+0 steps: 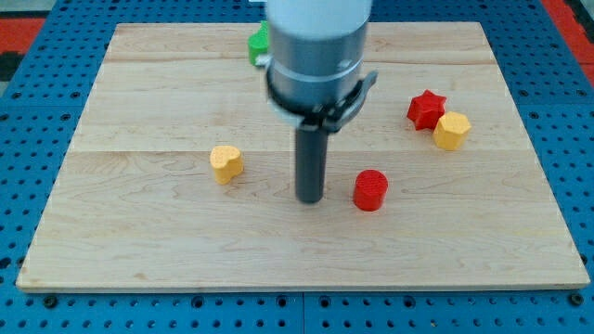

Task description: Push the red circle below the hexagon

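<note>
The red circle (369,190) lies on the wooden board (139,232), right of centre and towards the view's bottom. The yellow hexagon (452,130) lies at the right, above and to the right of the red circle, touching a red star (426,109) on its upper left. My tip (309,199) rests on the board just left of the red circle, with a small gap between them.
A yellow heart-shaped block (225,163) lies left of my tip. A green block (258,44) shows at the view's top, partly hidden behind the arm. The board sits on a blue pegboard (37,139).
</note>
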You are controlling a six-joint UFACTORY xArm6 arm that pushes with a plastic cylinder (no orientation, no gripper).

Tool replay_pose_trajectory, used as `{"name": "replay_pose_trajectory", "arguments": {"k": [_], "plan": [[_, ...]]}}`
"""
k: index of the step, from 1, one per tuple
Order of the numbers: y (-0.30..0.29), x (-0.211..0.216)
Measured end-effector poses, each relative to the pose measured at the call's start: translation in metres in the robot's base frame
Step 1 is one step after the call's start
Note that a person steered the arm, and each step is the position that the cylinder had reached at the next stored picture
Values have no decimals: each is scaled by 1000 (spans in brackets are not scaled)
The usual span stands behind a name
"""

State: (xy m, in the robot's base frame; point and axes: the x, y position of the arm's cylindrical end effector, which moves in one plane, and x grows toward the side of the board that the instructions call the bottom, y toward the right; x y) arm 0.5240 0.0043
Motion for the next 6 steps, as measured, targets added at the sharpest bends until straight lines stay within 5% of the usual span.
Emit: {"name": "replay_pose_trajectory", "arguments": {"k": [1, 2, 4, 5, 6], "plan": [[76, -14], [117, -70], [105, -15], [163, -31], [161, -68]]}}
